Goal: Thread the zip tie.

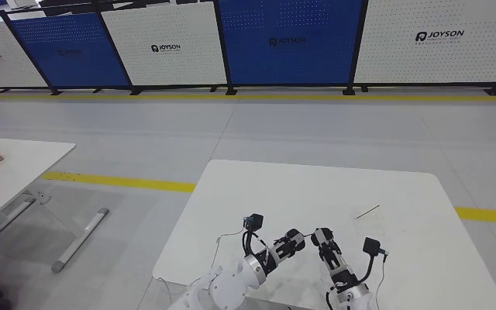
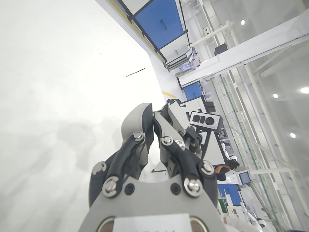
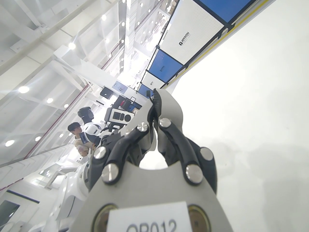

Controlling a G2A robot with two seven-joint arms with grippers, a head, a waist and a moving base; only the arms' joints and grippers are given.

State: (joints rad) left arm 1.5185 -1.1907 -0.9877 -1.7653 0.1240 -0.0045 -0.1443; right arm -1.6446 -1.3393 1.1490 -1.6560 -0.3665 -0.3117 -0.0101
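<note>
A thin black zip tie (image 1: 366, 211) lies flat on the white table (image 1: 310, 194) toward its right side, and in the left wrist view the zip tie (image 2: 136, 72) rests well beyond the fingertips. My left gripper (image 1: 299, 235) (image 2: 153, 115) hovers near the table's front edge, shut on another thin black zip tie. My right gripper (image 1: 316, 233) (image 3: 154, 96) sits right beside it, tips almost touching, also shut on that zip tie. The right gripper's fingers (image 2: 175, 114) appear just behind the left one's. Both grippers are a fair way short of the zip tie on the table.
A second white table (image 1: 27, 159) stands off to the left across a strip of floor. A yellow floor line (image 1: 116, 182) runs behind the work table. Blue and white panels (image 1: 287, 43) wall off the back.
</note>
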